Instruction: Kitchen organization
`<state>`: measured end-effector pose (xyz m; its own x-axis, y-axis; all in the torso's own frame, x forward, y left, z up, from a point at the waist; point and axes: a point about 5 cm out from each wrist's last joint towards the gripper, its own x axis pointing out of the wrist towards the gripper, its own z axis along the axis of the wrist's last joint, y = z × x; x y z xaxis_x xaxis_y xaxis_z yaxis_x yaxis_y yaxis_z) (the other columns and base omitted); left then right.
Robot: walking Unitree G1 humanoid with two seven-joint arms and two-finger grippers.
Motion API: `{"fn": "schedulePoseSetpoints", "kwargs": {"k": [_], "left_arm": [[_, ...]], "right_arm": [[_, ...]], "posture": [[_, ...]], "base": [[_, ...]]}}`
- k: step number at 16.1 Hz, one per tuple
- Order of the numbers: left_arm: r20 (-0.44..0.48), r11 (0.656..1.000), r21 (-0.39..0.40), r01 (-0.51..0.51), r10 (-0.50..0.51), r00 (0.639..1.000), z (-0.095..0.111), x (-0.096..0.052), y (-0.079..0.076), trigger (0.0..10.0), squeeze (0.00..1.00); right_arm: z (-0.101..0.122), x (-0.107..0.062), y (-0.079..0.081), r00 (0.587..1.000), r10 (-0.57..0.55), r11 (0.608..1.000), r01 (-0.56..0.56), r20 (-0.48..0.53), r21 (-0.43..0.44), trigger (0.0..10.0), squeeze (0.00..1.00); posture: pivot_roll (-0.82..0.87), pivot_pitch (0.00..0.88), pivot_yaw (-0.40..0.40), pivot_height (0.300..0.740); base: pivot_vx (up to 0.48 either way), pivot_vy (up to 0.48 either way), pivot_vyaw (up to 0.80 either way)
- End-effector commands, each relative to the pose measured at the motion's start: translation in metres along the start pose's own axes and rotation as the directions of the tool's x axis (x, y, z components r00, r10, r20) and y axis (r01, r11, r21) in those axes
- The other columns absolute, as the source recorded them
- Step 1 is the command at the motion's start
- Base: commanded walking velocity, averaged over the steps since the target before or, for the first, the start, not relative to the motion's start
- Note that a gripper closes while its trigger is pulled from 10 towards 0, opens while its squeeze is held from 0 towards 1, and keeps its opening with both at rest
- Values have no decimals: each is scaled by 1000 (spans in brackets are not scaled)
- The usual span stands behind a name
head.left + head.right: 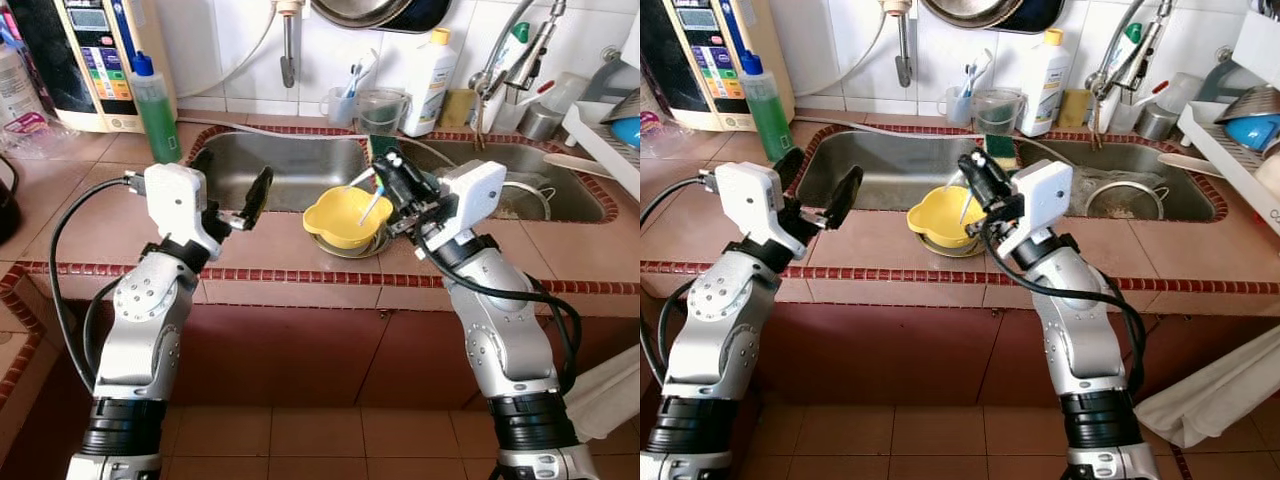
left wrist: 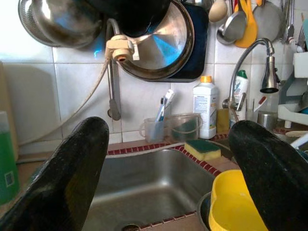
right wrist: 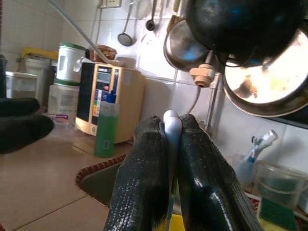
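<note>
A yellow bowl rests on a metal dish on the tiled counter, just in front of the double sink. My right gripper is above the bowl's right side, shut on two thin white utensils whose lower ends dip into the bowl. In the right wrist view their white handles are pinched between the two fingers. My left gripper hovers open over the counter to the left of the bowl, holding nothing. In the left wrist view the bowl lies beside one finger.
A green soap bottle and a water purifier stand at the back left. Behind the sink are a cup of toothbrushes, a sponge, a white bottle and the faucet. A dish rack sits at the right.
</note>
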<state>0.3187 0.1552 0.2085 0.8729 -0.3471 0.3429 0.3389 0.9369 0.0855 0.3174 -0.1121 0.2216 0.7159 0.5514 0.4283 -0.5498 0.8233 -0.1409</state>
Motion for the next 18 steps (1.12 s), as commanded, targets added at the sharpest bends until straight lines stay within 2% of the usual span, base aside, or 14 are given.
{"fn": "schedulePoseSetpoints", "kwargs": {"k": [1,4,7,8,13,16,17,18], "left_arm": [[27,1000,7,4,-5,1000,6,-1,-1,10000,0],[52,999,5,41,-41,998,5,-9,-4,10000,0],[70,993,0,117,-117,991,5,-22,-12,10000,0],[65,993,2,122,-122,990,5,-25,-12,10000,0],[60,993,3,117,-117,991,5,-25,-10,10000,0],[10,988,25,150,-150,989,-5,-30,-13,10000,0],[-17,987,31,155,-154,988,-10,-32,-14,10000,0],[-108,984,34,174,-169,980,-31,-41,-18,10000,0]], "right_arm": [[3,0,3,1000,30,1000,-30,2,1,10000,0],[-2,-5,17,987,155,988,-154,-35,34,10000,0],[-14,-19,36,937,330,943,-320,-113,93,10000,0],[-17,-23,38,925,355,933,-343,-136,105,10000,0],[-16,-23,35,925,353,934,-338,-140,117,10000,0],[-22,-28,36,919,357,931,-336,-167,141,10000,0],[-24,-29,36,921,349,933,-324,-172,157,10000,0],[-43,-39,35,917,329,937,-286,-227,202,10000,0]], "posture": [[-35,0,-11,740],[-37,0,-11,740],[-36,0,-16,740],[-33,0,-20,740],[-34,0,-20,740],[-34,0,-20,740],[-35,0,-18,740],[-36,0,-18,740]], "base": [[0,0,0],[0,0,0],[0,0,0],[0,0,0],[0,0,0],[0,0,0],[0,0,0],[0,0,0]]}}
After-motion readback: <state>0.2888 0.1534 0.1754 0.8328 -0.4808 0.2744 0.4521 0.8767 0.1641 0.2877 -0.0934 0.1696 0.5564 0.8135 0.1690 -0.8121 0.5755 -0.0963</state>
